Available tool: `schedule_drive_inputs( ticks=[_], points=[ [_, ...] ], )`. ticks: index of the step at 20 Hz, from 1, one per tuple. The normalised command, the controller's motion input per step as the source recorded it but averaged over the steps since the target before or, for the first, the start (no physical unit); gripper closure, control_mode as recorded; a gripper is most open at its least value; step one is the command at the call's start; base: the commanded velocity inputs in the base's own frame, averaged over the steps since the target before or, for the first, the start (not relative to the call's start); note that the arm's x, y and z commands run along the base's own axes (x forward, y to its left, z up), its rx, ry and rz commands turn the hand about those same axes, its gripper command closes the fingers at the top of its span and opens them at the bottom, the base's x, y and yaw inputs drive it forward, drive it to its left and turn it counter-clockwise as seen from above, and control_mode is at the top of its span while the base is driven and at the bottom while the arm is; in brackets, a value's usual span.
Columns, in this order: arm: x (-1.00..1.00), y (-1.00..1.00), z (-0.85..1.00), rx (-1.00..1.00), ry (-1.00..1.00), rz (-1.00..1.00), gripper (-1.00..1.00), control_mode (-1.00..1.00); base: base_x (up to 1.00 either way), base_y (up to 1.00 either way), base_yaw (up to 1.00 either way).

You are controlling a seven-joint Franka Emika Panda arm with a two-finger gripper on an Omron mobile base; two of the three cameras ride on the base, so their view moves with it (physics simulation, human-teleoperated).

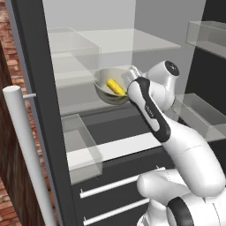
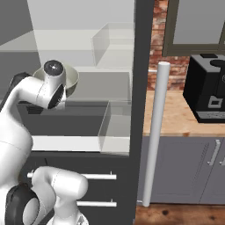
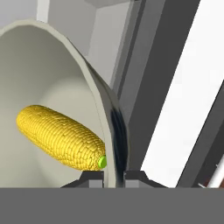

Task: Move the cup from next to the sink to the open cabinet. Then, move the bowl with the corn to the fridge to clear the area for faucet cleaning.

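A: What is the robot doing right now?

B: It is on the second job, putting the bowl (image 1: 109,90) in the fridge (image 1: 53,132). I can't see the cup here, so I can't tell where it ended up.

A: Where is the bowl?

B: Inside the fridge, in the middle, low over a clear glass shelf (image 1: 77,106). I can't tell if it touches the shelf or hangs just above it. The corn (image 1: 115,87) lies inside the bowl.

A: Is the robot holding it?

B: Yes. The gripper (image 3: 114,176) has its jaws clenched on the bowl's rim, one tip inside and one outside. In the hand view the rim runs right between the two dark tips, with the corn just beside them.

A: What comes next?

B: I think the bowl has to sit flat on the shelf first. Then the jaws let go and the arm backs straight out. It should go slowly, so the bowl does not tip and the corn does not roll out.

A: What else is around, from left to right?

B: In the left base view there is a brick wall (image 1: 9,57), then the long white door handle (image 1: 26,150). After that come the shelves, a white ledge, and the two dark drawers (image 1: 114,185) with silver bars. In the right base view, past the fridge, there is a wooden desk (image 2: 176,114) with a black coffee machine (image 2: 206,88) on it and grey cupboards (image 2: 184,167) below.
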Motion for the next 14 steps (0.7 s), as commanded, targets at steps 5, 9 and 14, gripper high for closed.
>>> schedule_drive_inputs(
  ticks=[5, 9, 14],
  points=[
    [0.71, 0.00, -0.06, 0.00, 0.24, -0.05, 1.00, -1.00, 0.00, 0.00, 0.00],
    [0.26, 0.00, -0.23, 0.00, 0.02, 0.00, 1.00, -1.00, 0.00, 0.00, 0.00],
    [0.20, 0.10, -0.45, 0.00, -0.05, 0.00, 1.00, -1.00, 0.00, 0.00, 0.00]
  ],
)
